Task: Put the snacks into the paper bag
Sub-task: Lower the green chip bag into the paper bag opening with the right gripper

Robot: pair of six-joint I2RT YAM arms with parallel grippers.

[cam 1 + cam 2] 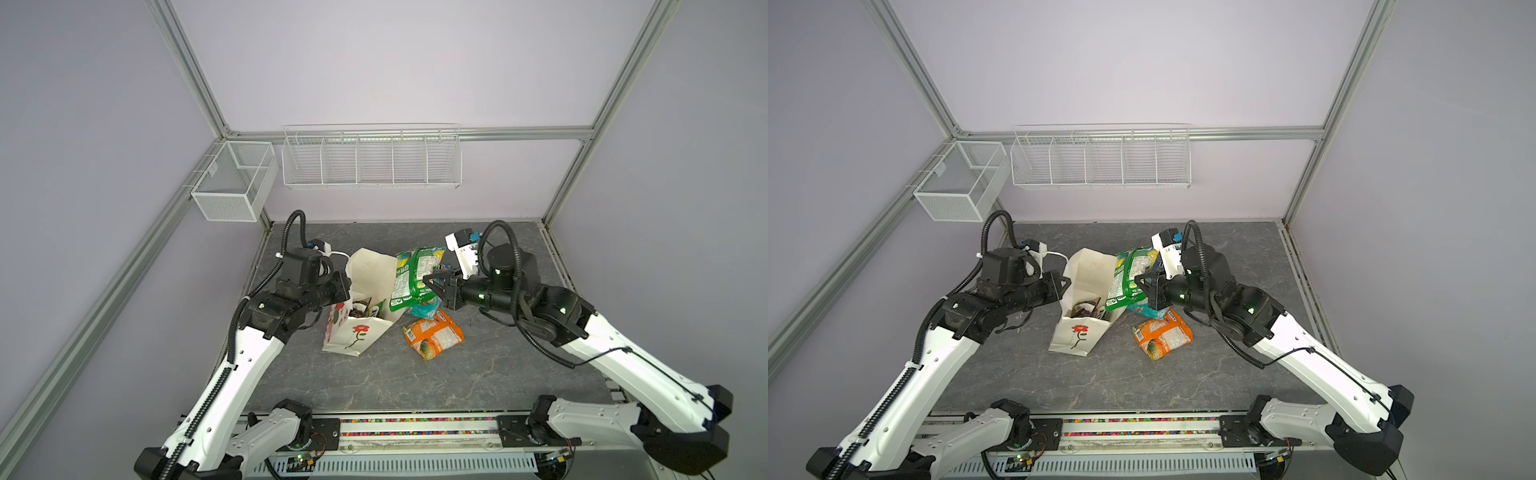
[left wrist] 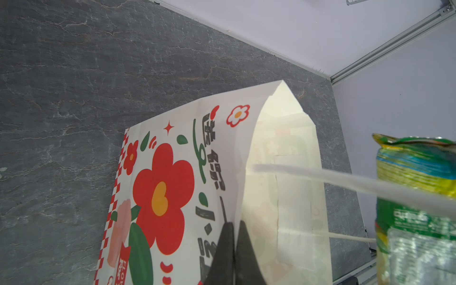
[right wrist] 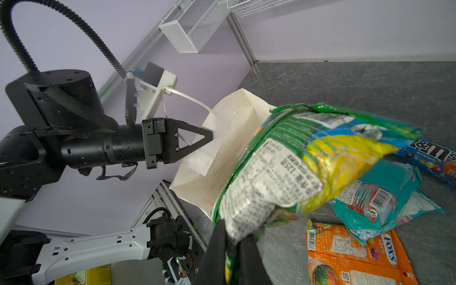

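Observation:
The white paper bag [image 1: 361, 334] [image 1: 1077, 336] [image 2: 172, 172] stands left of centre with its mouth open. My left gripper [image 1: 348, 286] [image 1: 1064, 286] [image 2: 235, 224] is shut on its left rim. My right gripper [image 1: 432, 282] [image 1: 1142, 282] [image 3: 234, 232] is shut on an edge of a green-and-yellow snack bag [image 1: 409, 278] [image 1: 1127, 278] [image 3: 308, 167], which hangs in the air against the paper bag's right rim. An orange bag [image 1: 434, 334] [image 3: 352, 256], a teal bag [image 1: 426, 309] [image 3: 380, 195] and a blue M&M's pack [image 3: 429, 158] lie on the table. A dark packet [image 1: 359, 309] shows inside the paper bag.
One white cord handle [image 3: 187, 97] [image 2: 320, 180] runs from the bag up to my left wrist's camera mount. A mesh basket [image 1: 232, 183] hangs on the left wall and a long wire rack [image 1: 370, 160] on the back wall. The grey table's [image 1: 415, 386] front strip lies bare.

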